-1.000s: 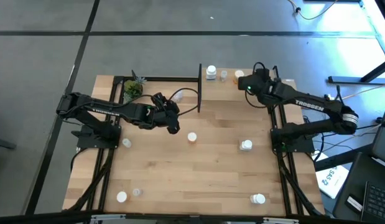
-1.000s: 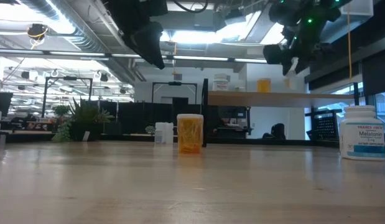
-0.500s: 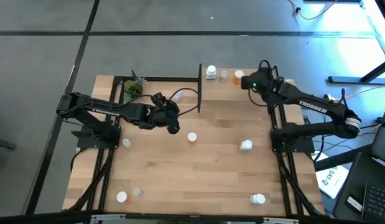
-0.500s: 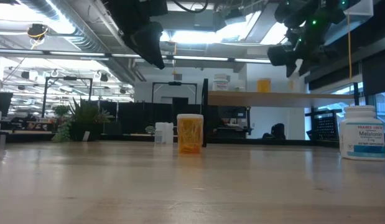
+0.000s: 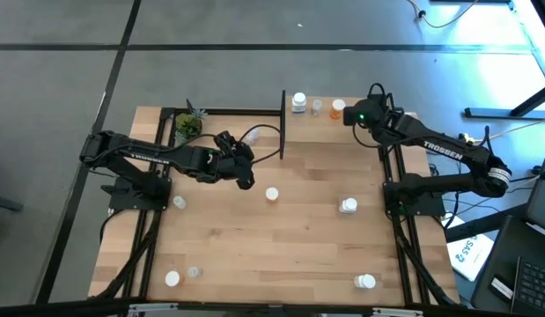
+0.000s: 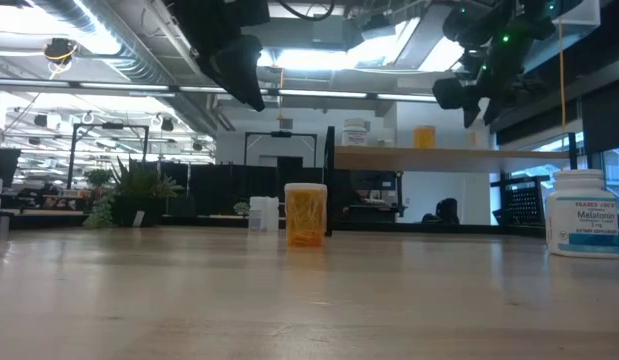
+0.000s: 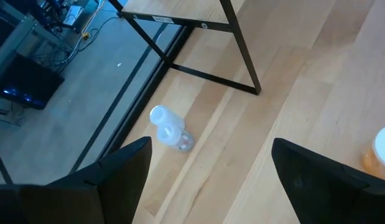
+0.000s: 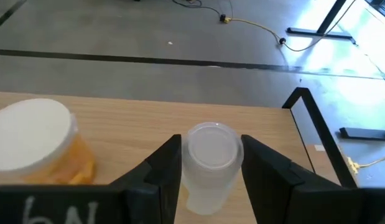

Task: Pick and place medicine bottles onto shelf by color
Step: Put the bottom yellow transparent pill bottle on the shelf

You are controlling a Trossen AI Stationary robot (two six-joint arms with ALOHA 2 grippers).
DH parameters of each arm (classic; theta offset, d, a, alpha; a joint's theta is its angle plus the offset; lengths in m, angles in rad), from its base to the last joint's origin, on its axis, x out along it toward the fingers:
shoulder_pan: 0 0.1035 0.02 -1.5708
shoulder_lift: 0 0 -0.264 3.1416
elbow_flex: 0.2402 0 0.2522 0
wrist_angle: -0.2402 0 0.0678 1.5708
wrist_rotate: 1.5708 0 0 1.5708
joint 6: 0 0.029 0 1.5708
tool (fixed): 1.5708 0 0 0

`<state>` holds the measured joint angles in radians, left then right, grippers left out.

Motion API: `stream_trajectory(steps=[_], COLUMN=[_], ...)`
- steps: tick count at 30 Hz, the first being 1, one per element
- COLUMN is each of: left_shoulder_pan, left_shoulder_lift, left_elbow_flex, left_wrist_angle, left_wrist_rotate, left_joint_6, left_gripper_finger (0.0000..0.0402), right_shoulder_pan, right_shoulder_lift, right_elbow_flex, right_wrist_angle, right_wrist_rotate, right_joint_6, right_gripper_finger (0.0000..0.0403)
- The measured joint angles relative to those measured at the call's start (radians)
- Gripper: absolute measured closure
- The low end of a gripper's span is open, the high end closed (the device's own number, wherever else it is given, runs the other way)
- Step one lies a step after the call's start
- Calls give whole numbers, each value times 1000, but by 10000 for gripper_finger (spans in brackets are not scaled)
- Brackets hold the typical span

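Shelf (image 5: 378, 119) at table's far right, right gripper (image 8: 211, 163) above it pinching clear bottle (image 8: 209, 163). I fear knocking orange bottle (image 8: 40, 144) just beside on release. Left gripper (image 7: 208, 177) spread, empty, over mid-table; loose bottles remain scattered.
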<state>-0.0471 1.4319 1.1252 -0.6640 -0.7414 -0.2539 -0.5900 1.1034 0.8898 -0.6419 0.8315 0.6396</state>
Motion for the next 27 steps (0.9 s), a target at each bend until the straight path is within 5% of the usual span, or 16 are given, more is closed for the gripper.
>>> stream_trajectory(steps=[27], left_shoulder_pan=[0], left_shoulder_lift=[0], left_elbow_flex=[0], left_wrist_angle=[0], left_wrist_rotate=[0], left_joint_6=[0], left_gripper_finger=[75], right_shoulder_pan=[-4], right_shoulder_lift=[58], right_elbow_flex=[-67], right_wrist_angle=[225], right_wrist_rotate=[3], right_joint_6=[-72], right_gripper_finger=[255])
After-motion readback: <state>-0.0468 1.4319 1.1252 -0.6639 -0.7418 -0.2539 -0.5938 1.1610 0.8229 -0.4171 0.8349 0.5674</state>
